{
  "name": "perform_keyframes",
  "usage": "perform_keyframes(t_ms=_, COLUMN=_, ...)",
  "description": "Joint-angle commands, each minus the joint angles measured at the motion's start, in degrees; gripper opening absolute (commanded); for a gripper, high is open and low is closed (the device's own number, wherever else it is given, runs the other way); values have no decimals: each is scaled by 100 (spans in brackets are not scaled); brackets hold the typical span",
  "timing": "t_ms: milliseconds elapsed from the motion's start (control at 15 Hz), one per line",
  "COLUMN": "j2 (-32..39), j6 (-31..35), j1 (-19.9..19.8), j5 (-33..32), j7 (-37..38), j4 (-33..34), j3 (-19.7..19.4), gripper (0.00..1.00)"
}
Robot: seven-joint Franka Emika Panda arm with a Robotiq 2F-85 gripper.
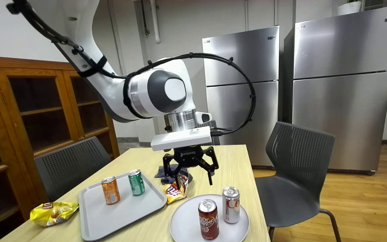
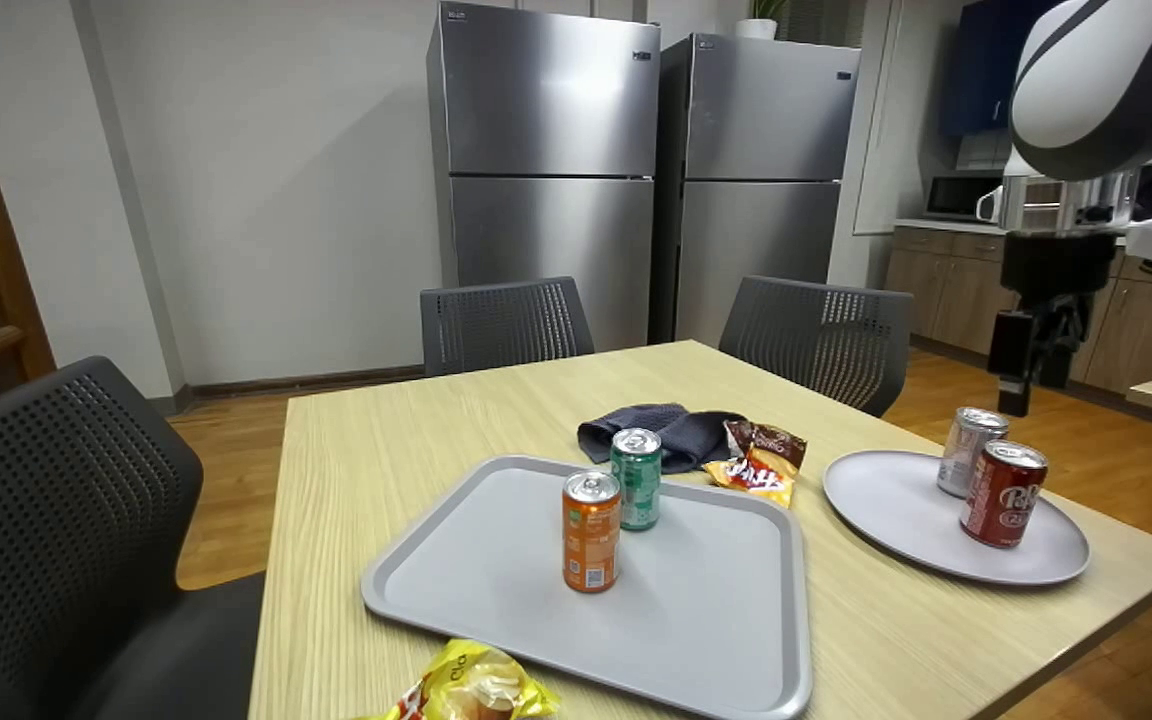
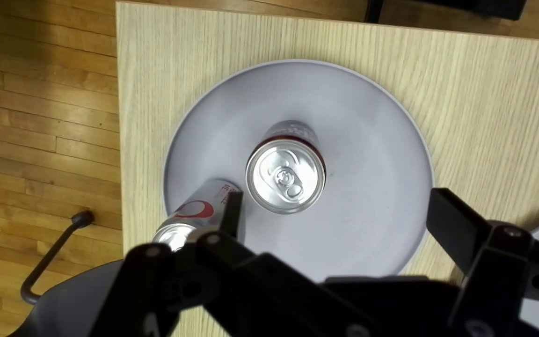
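One gripper (image 1: 194, 183) hangs higher than the round plate (image 1: 186, 216), released: its two fingers stand wide apart. Nearest to it are two things, both upright on the round plate: one dark red can (image 1: 208, 220), lettered Dr Pepper, toward the plate's middle, and one silver can (image 1: 231, 205) closer to the plate's rim, near the red one yet apart from it. Neither touches the fingers.

Just off the plate lies one orange-and-brown snack bag (image 2: 761, 472), with one dark cloth (image 2: 691, 440) beside it, a little farther from the plate; whether bag and cloth touch, I cannot tell. Also near the plate is one grey tray (image 2: 706, 600) carrying two more upright cans: one green can (image 2: 639, 490) nearer to the plate, one orange can (image 2: 591, 535) farther from it. One yellow snack bag (image 1: 54, 213) lies past the tray as seen from the plate. In all, four cans and two bags share one table (image 2: 386, 470) with the plate.

Three dark grey chairs (image 1: 301, 154) stand around the table, the closest just past its edge beside the plate. Well apart from the plate stand two steel refrigerators (image 1: 240, 57) and, off past the tray, one wooden cabinet (image 1: 39, 97) with glass doors.
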Motion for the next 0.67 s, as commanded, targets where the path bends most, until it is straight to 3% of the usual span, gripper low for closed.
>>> perform_keyframes(t_ms=0, j2=-4, j6=-10, j1=-37, j5=3, j7=0, j4=3, j3=39, gripper=100)
perform_keyframes(t_ms=600, j2=-49, j6=276, j1=110, j5=-73, j7=-86, j4=-219, j3=205, gripper=100)
